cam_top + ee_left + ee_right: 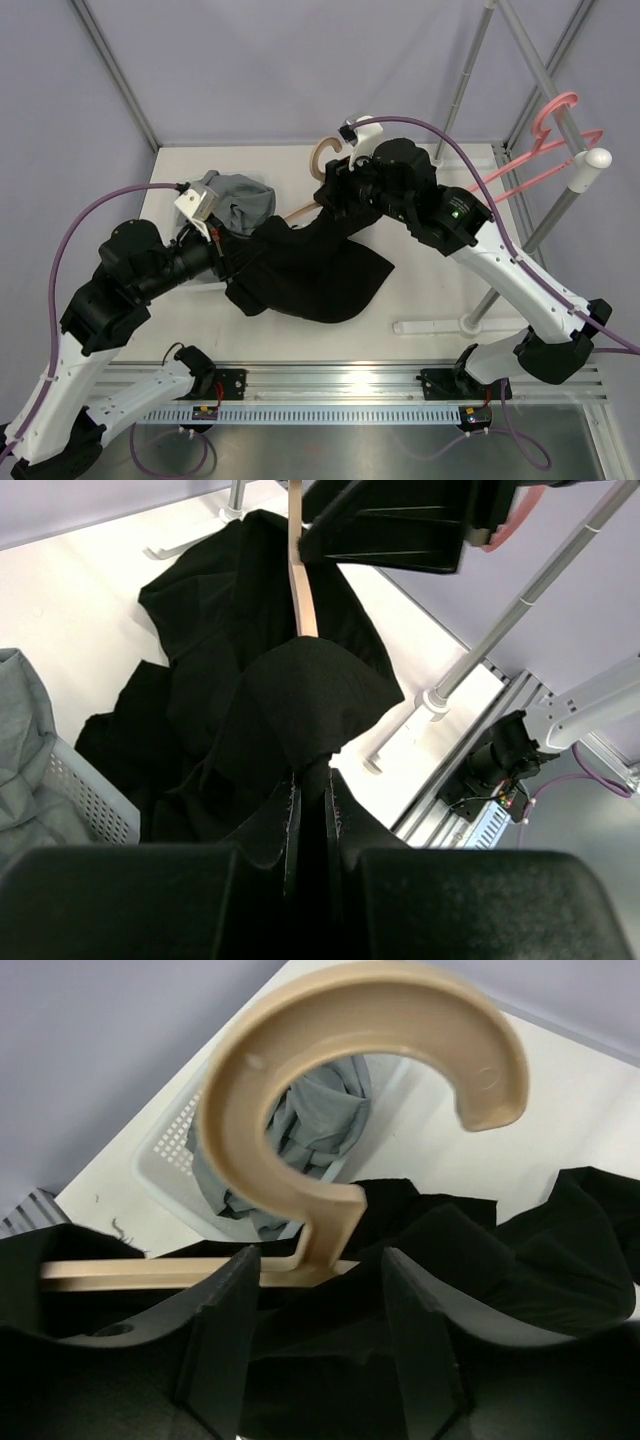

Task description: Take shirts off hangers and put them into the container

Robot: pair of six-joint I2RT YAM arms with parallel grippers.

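The black shirt (310,275) is held up above the table, still draped over the tan wooden hanger (325,152). My left gripper (312,780) is shut on a pinched fold of that black shirt (300,700). The hanger's bar (300,580) runs up from under the cloth. My right gripper (320,1260) is open, one jaw on each side of the hanger's neck, below its hook (370,1030), with gaps showing on both sides. The grey shirt (240,200) lies bunched in the whitish container (165,1170). A pink hanger (555,125) hangs on the rack at the right.
Metal rack poles rise at the right, topped by a white knob (597,158). The rack's white foot (440,325) lies on the table near the right arm's base. An aluminium rail (330,380) runs along the near edge. The container's perforated wall (85,795) sits just left of my left gripper.
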